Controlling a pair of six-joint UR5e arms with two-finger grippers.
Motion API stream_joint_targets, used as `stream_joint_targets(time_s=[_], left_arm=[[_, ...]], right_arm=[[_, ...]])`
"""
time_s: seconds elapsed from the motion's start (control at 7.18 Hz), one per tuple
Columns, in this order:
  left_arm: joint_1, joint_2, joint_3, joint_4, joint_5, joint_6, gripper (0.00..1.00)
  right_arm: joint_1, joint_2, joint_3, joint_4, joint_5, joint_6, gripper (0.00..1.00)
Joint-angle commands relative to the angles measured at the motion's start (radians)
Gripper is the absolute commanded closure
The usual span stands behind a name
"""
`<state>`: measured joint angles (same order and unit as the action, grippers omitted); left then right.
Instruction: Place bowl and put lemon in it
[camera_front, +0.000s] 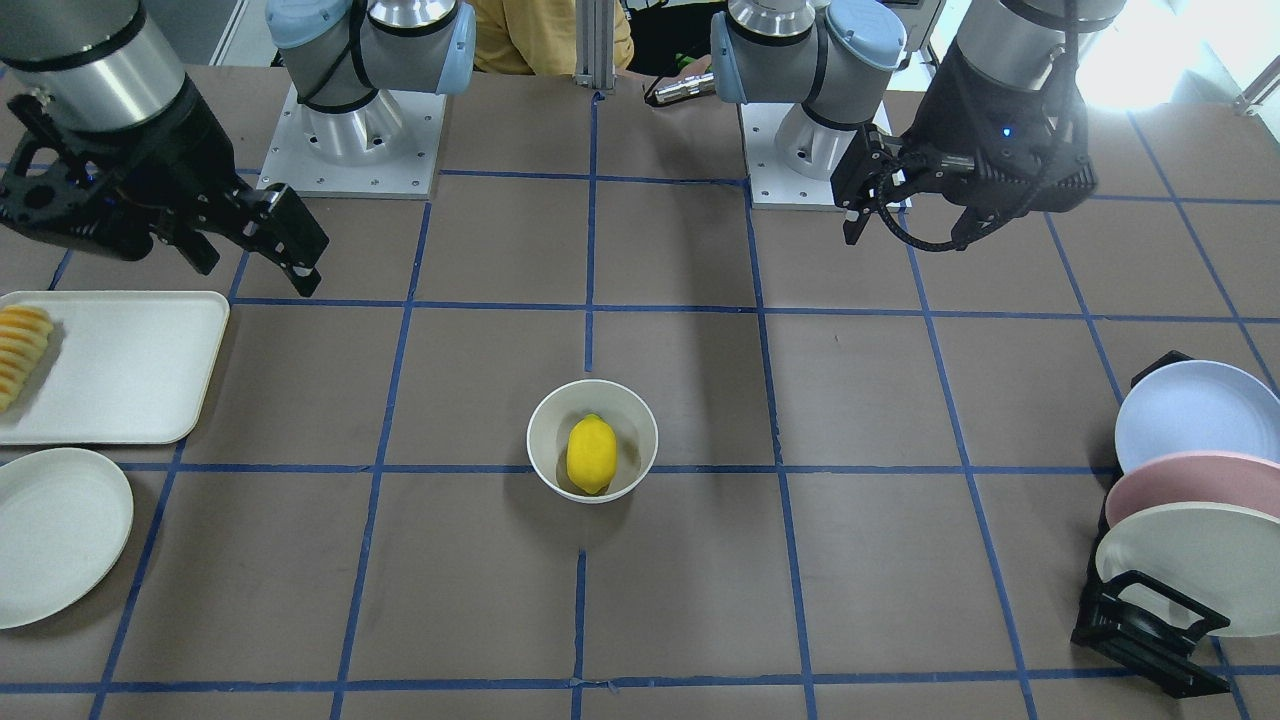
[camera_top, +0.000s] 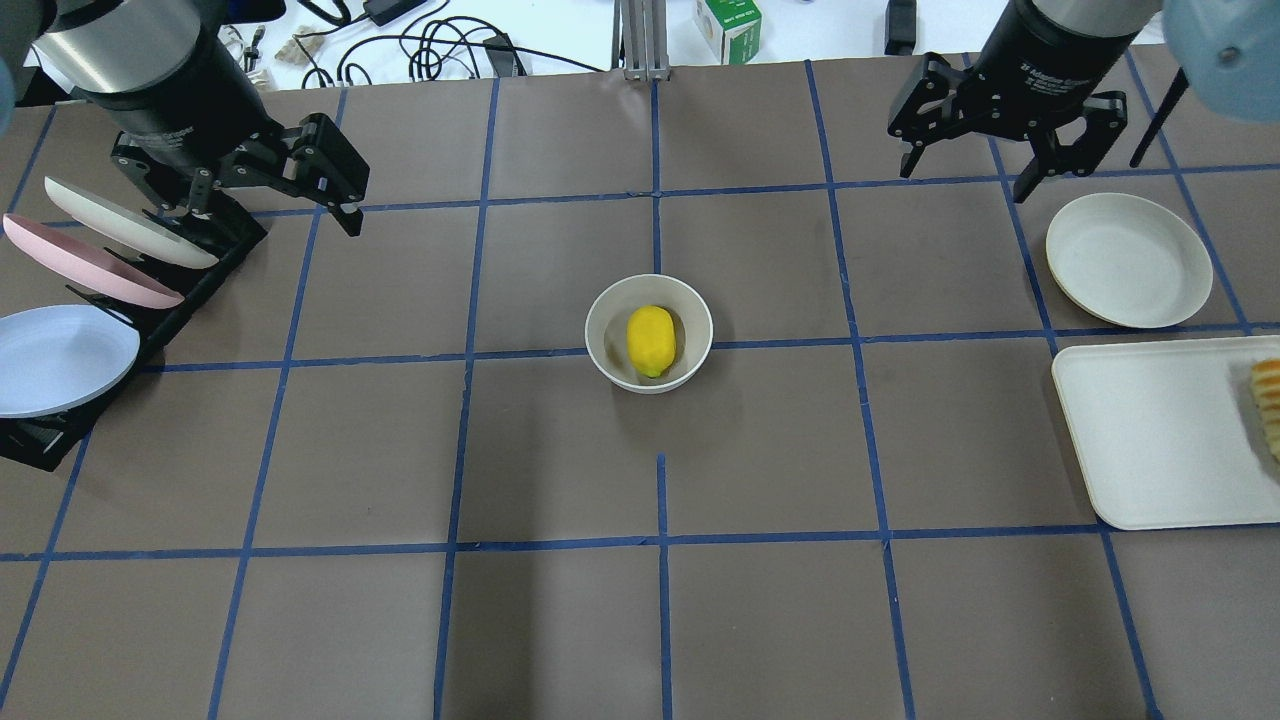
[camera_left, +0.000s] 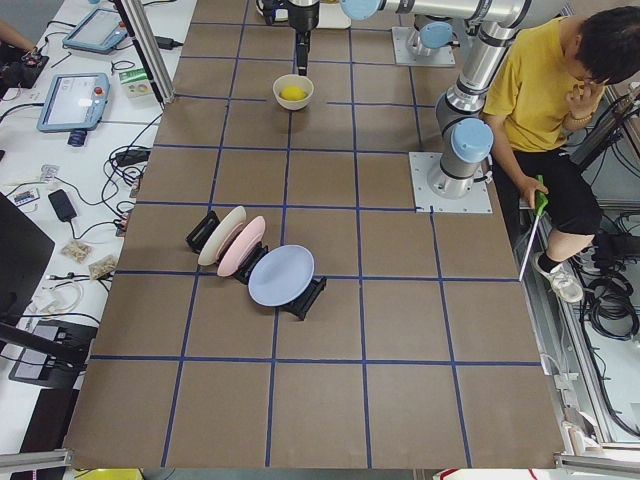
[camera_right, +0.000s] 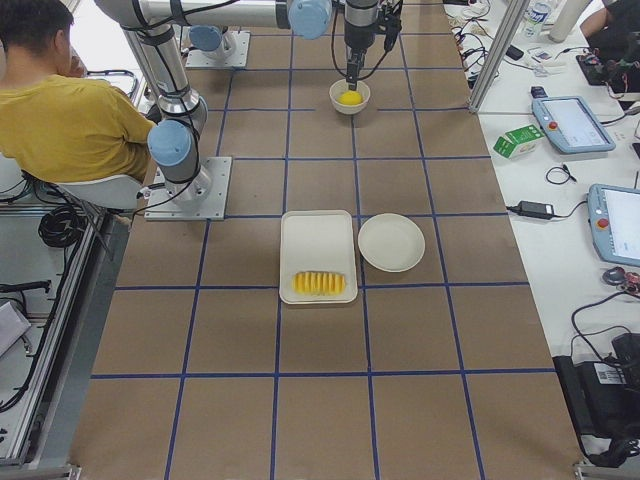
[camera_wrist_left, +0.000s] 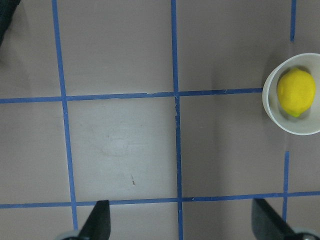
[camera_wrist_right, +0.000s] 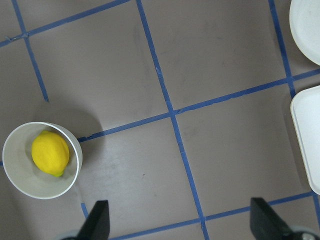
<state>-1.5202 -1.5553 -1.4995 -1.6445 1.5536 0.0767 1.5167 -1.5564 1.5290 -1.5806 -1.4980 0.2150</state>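
The off-white bowl (camera_front: 541, 440) stands upright near the table's middle, with the yellow lemon (camera_front: 591, 455) lying inside it. Both also show in the overhead view, the bowl (camera_top: 600, 330) and the lemon (camera_top: 651, 340). My left gripper (camera_top: 255, 200) is open and empty, raised above the table at the far left beside the plate rack. Its wrist view shows the bowl (camera_wrist_left: 270, 113) and the lemon (camera_wrist_left: 296, 92) at the right edge. My right gripper (camera_top: 965, 178) is open and empty, raised at the far right, well apart from the bowl (camera_wrist_right: 20, 182) and the lemon (camera_wrist_right: 50, 152).
A black rack with pastel plates (camera_top: 70, 350) stands at the left edge under my left arm. A flat off-white plate (camera_top: 1128, 260) and a white tray (camera_top: 1160, 430) with ridged yellow-orange sliced food (camera_top: 1268, 400) sit at the right. A person sits behind the robot bases.
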Motion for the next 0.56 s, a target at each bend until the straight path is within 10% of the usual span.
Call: stream_joint_targets(time_s=[0.0, 0.42], left_arm=[[-0.001, -0.002, 0.001, 0.0, -0.001, 0.0, 0.0], [-0.001, -0.008, -0.001, 0.006, -0.001, -0.002, 0.0]], right_arm=[[0.08, -0.027, 0.075, -0.016, -0.022, 0.01, 0.0], [0.083, -0.024, 0.077, -0.01, -0.085, -0.006, 0.0]])
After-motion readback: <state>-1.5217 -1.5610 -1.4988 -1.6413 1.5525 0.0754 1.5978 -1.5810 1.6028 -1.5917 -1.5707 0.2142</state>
